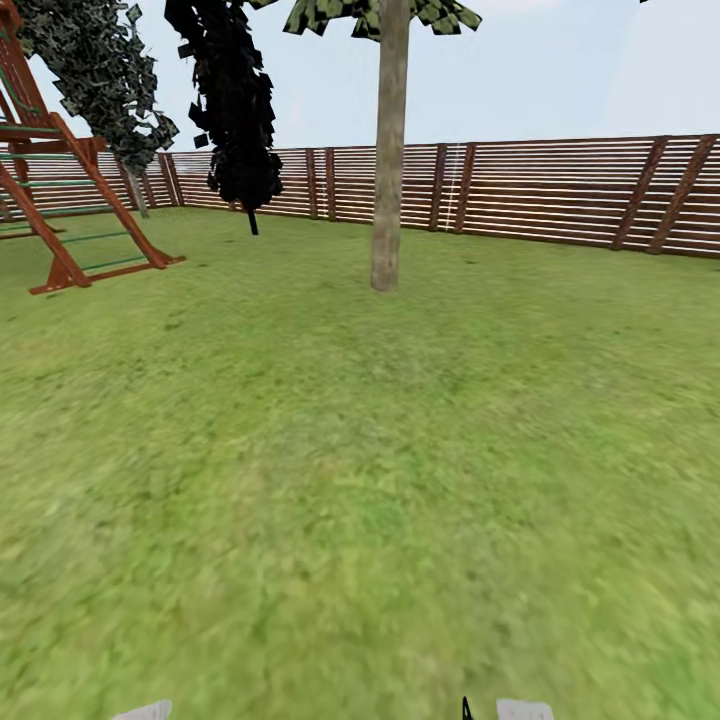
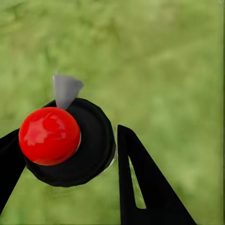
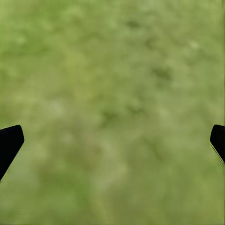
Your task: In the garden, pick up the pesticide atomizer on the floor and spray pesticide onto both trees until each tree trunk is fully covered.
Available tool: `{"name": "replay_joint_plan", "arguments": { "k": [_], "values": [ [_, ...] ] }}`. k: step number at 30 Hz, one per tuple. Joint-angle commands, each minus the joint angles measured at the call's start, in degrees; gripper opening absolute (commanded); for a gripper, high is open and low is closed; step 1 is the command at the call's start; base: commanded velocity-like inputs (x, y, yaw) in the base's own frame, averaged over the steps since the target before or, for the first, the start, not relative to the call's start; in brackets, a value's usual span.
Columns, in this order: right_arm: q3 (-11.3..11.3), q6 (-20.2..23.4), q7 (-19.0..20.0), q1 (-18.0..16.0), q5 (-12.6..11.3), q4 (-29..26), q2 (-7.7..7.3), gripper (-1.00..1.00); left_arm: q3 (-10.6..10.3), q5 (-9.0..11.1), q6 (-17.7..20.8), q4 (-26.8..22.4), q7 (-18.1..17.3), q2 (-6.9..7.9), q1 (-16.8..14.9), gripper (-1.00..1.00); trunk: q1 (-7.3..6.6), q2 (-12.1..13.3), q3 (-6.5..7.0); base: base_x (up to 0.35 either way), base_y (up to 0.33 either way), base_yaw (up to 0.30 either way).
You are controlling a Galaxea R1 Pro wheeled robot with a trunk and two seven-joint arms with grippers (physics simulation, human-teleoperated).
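1. Head view is showing the garden lawn (image 1: 360, 480), a wide, soft-looking green carpet of grass running out to a brown fence (image 1: 560, 190) made of flat wooden slats.
2. A tall tree (image 1: 388, 150) is standing well ahead on the grass. Its trunk (image 1: 386, 230) is a thick, straight, smooth pole, pale grey-tan and blotchy, with no branches low down.
3. A dark, thin-stemmed tree (image 1: 238, 110) is standing near the fence, and a red-brown wooden climbing frame (image 1: 60, 200) is sitting off to the left.
4. The left gripper (image 2: 65, 154) is holding the pesticide atomizer (image 2: 70, 143) above the grass. Its black fingers (image 2: 145, 187) are squeezing in on both sides of the round black body.
5. The atomizer is looking hard and smooth. It has a shiny red ball on top and a small grey pointed nozzle sticking out.
6. The right gripper (image 3: 112, 140) is spread wide over blurry grass, with nothing between its fingertips.
7. I think the picking-up part is done, and the robot is now on its way to the tree.
8. Next, I think it needs to roll up close, lift the left arm, point the grey nozzle at the trunk, and spray all over it.
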Motion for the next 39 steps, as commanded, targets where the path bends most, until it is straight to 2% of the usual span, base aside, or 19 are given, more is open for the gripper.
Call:
{"name": "replay_joint_plan", "arguments": {
  "k": [1, 39],
  "values": [
    [-0.31, -0.09, -0.38, -0.03, 0.61, 0.04, 0.02, 1.00, -0.50, 0.18, -0.13, 0.01, 0.34, 0.00, -0.02, -1.00, 0.02, -0.02, -0.05, 0.340, 0.000, 0.000],
    [-0.31, -0.11, -0.38, -0.03, 0.61, 0.03, 0.02, 1.00, -0.49, 0.18, -0.13, 0.01, 0.34, 0.00, -0.02, -1.00, 0.02, -0.02, -0.05, 0.340, 0.000, 0.000]
  ]
}}
